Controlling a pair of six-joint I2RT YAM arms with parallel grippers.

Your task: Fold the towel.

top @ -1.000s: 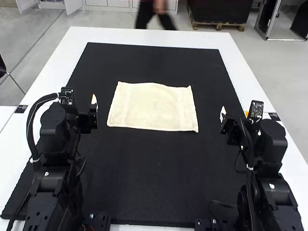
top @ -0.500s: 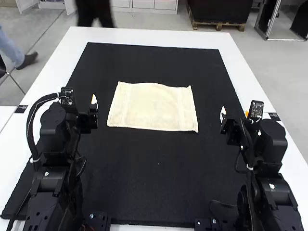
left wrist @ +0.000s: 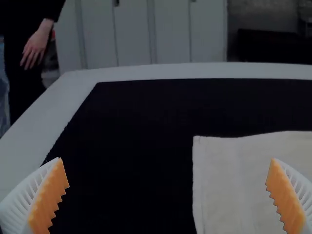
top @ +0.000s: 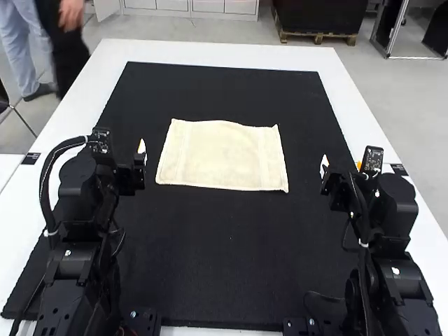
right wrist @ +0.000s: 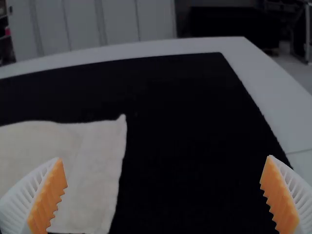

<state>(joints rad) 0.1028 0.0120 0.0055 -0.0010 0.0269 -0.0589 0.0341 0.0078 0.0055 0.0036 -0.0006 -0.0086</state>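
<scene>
Towel, one, cream: spread out above the centre of the frame, upper edge gently bowed, upper right corner drawn to a small point. Mat, black: under the towel, running from the upper part of the frame to the bottom. Desk, white: beneath the mat. Left arm, black: left side of the frame, standing in my line of sight to the mat's left edge; thick cable looped outward. Left end effector: fingers spread wide, to the left of the towel, apart from it. Right arm, black: right side, masking the mat's lower right edge. Right end effector: fingers wide apart, right of the towel. Black tags, two: one near the left edge, one near the right.
</scene>
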